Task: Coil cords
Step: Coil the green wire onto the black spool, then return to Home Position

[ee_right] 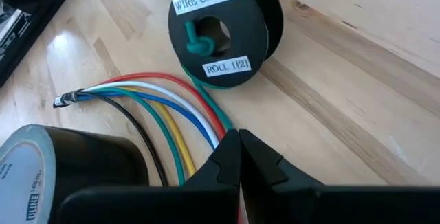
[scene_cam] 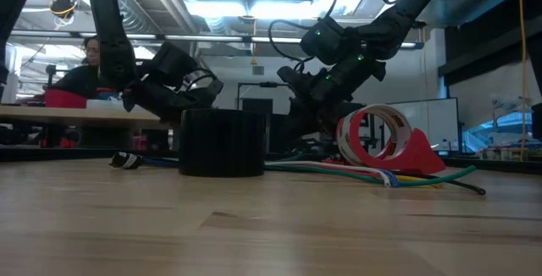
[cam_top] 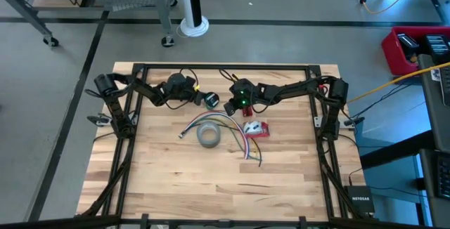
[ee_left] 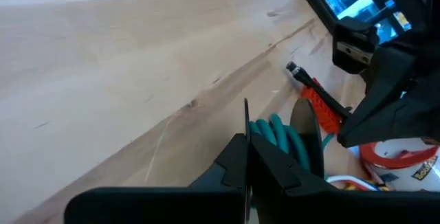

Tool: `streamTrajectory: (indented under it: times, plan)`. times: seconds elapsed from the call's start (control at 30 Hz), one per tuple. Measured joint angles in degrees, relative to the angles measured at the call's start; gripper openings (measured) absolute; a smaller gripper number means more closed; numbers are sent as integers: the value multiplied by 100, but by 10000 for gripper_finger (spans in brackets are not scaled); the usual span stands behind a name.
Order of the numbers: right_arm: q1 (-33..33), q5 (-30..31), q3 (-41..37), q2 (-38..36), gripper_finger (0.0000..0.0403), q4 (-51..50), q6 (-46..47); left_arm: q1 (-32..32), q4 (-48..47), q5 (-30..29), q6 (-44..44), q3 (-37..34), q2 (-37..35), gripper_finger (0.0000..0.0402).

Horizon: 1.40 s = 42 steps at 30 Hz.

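Observation:
A black spool [ee_right: 220,28] labelled WIRE CABLE stands on edge at the table's far middle, with the green cord [ee_left: 276,132] wound on it. One cord end pokes through the hub hole [ee_right: 199,44]. Another stretch [ee_right: 206,100] runs from the spool to my right gripper [ee_right: 239,145], which is shut just right of the spool [cam_top: 211,100]. My left gripper [ee_left: 246,145] comes from the left and is shut on the spool. Whether the spool's rim touches the table, I cannot tell. My left gripper pinches one thin flange of the spool at its edge [ee_left: 245,117] between its two fingers, slanting down from the table's left. The spool stands on edge with its labelled face toward the right arm. My right gripper is shut where the green cord [ee_right: 221,122] reaches its fingertips, slanting down from the right. The fingers hide the place of contact, and a red wire [ee_right: 218,113] runs to the same spot. The cord lies low over the table between the spool and the fingers.
A grey tape roll [cam_top: 209,136] lies flat just nearer than the grippers. A bundle of several coloured wires [cam_top: 226,122], taped at its left end [ee_right: 65,100], arcs past it. A red tape dispenser [cam_top: 256,128] stands to the right. Bare wood lies toward the near edge.

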Motion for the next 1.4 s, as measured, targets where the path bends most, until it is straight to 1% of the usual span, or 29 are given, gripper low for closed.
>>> streamTrajectory:
  times: [0.2, 0.33, 0.4, 0.6, 0.7, 0.77, 0.9, 1.03, 1.2, 1.33, 1.4]
  plan:
    - [0, 0, 0, 0, 3, 2, -2, -13, -258, -11, 9, 4, -4, 9]
    - [0, 0, 0, 0, 3, 1, 0, -13, -300, -39, 301, 4, -4, 25]
    - [1, 0, 0, 0, 3, 0, 0, -13, -354, -66, 485, 2, -4, 39]
    - [0, 0, 0, 0, 3, 0, -1, -15, -698, -442, 896, 9, -13, 94]
    - [1, 0, 0, 0, 3, -1, -1, -2, -710, -506, 963, 9, -13, 111]
    - [0, 0, 0, 0, 3, -2, -2, -2, -735, -685, 939, 9, -13, 115]
    - [0, 0, 0, 0, 3, -4, -2, 0, -929, -1226, 934, 10, -17, 115]
    - [0, 0, 0, 0, 3, -5, -2, 63, -1121, -1289, 933, 13, -86, 105]
    - [2, 1, 0, 0, 3, -11, -2, 268, -1802, -1275, 1090, -3, -536, 92]
    - [0, 0, 0, 0, 3, -9, 6, 402, -2684, -806, 1606, -4, -1300, 89]
    - [0, -3, 0, -13, 3, -19, 81, 416, -3215, -740, 1781, -4, -1756, 88]
